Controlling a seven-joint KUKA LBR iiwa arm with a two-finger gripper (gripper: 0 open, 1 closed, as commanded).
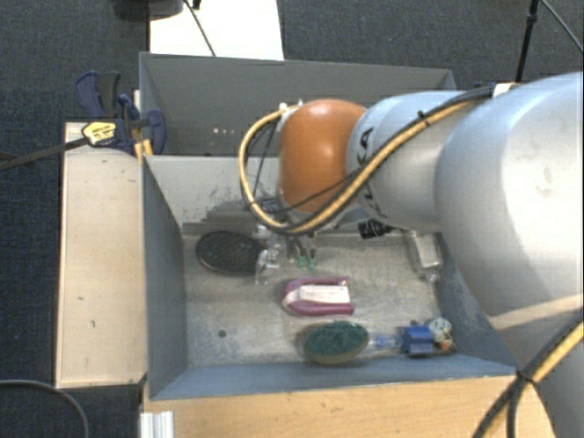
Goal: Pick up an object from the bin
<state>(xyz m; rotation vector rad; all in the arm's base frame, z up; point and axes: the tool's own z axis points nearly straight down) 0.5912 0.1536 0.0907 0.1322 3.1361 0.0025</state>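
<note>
In the bin, mid-floor | end effector low, just right of black disc | disc seems flat, long axis left-right | grip state: cannot tell

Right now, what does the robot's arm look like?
The arm is bulky, rounded and silver-grey. An orange dome-shaped cover caps its wrist, yellow and black cables loop round that, and dark lettering marks the link beside it.

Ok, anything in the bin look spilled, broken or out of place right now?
Nothing stands out. The black oval pad, purple packet, green round scrubber and small blue toy all lie on the bin floor, none visibly damaged. The end effector is beside the pad.
</note>
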